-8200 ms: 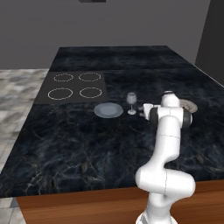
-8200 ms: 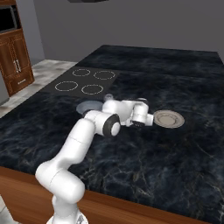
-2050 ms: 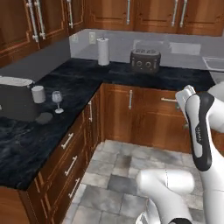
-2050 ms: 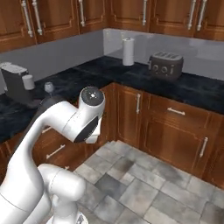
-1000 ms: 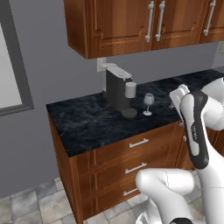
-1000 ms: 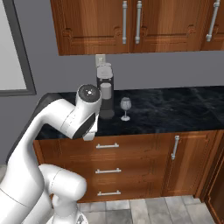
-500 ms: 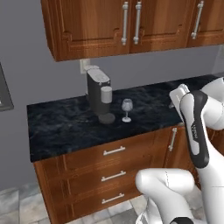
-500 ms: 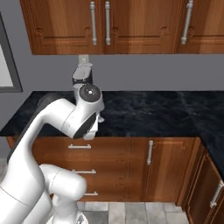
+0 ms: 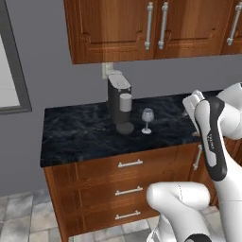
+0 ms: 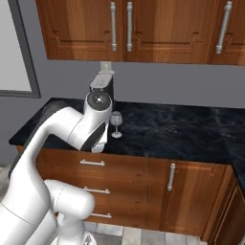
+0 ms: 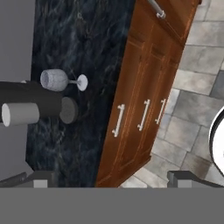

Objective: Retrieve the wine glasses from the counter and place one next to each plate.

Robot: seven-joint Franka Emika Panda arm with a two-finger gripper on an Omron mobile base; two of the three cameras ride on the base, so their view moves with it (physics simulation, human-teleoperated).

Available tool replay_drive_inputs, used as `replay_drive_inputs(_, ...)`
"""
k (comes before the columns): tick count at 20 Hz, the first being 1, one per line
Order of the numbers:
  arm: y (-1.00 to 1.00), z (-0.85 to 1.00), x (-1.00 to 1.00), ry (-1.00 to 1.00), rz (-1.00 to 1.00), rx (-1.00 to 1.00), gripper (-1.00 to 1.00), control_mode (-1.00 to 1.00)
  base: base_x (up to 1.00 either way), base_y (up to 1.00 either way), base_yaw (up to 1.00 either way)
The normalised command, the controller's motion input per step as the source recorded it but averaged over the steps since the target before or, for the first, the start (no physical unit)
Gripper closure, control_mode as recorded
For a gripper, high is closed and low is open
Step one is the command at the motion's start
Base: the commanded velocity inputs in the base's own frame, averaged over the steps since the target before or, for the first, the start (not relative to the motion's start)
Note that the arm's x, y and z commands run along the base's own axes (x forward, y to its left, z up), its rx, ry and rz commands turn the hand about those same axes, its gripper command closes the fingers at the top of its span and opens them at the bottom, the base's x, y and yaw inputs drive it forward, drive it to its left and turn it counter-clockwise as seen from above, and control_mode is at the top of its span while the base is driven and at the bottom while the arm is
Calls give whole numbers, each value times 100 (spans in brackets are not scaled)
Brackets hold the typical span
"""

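Observation:
One clear wine glass (image 9: 148, 119) (image 10: 116, 123) stands upright on the counter (image 9: 90, 134) (image 10: 186, 129), just right of the coffee machine. The hand view is rolled, so the wine glass (image 11: 57, 80) appears on its side at the upper left, over the counter (image 11: 87, 52). My gripper (image 11: 111, 178) is open and holds nothing. It hangs in front of the counter's edge, well apart from the glass. My hand is raised off the counter's right end in the left base view. The plates are out of view.
A dark coffee machine (image 9: 119, 101) (image 10: 102, 82) with a grey cylindrical cup (image 11: 19, 113) stands beside the glass. Brown drawers with silver handles (image 9: 130, 164) (image 11: 144, 114) run below the slab, and wooden wall cabinets (image 9: 151, 28) hang above. The floor (image 11: 192, 83) is grey tile.
The base has left the island and now faces the coffee machine counter, so the whole picture has shifted. The glass has kept its place by the machine. The jaws stay open.

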Motion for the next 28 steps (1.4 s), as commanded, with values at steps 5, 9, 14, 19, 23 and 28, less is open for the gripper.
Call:
replay_drive_inputs(5, 0, 0, 0, 0, 0, 0, -100, 100, 23, 8, 2)
replay_drive_inputs(9, 0, 0, 0, 0, 0, 0, -100, 100, 42, 0, -3)
replay_drive_inputs(14, 0, 0, 0, 0, 0, 0, -100, 100, 60, -4, 0)
replay_drive_inputs(19, 0, 0, 0, 0, 0, 0, -100, 100, 22, -32, 9)
replay_drive_inputs(23, 0, 0, 0, 0, 0, 0, -100, 100, 17, -40, 20)
replay_drive_inputs(28, 0, 0, 0, 0, 0, 0, -100, 100, 34, -24, 19)
